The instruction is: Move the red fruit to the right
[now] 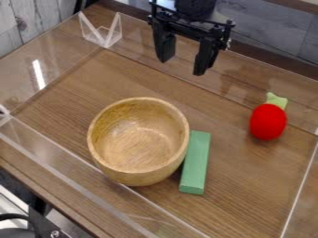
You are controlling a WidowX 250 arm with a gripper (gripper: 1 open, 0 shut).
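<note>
The red fruit (267, 120) is a small red strawberry-shaped toy with a light green leafy top. It lies on the wooden table at the right side of the camera view. My gripper (183, 54) hangs at the top centre, pointing down, its two black fingers spread apart with nothing between them. It is well to the upper left of the fruit and clear of the table surface.
A wooden bowl (138, 139) stands left of centre. A green block (196, 162) lies beside the bowl's right rim. Clear acrylic walls (99, 30) fence the table, and one runs close to the right of the fruit.
</note>
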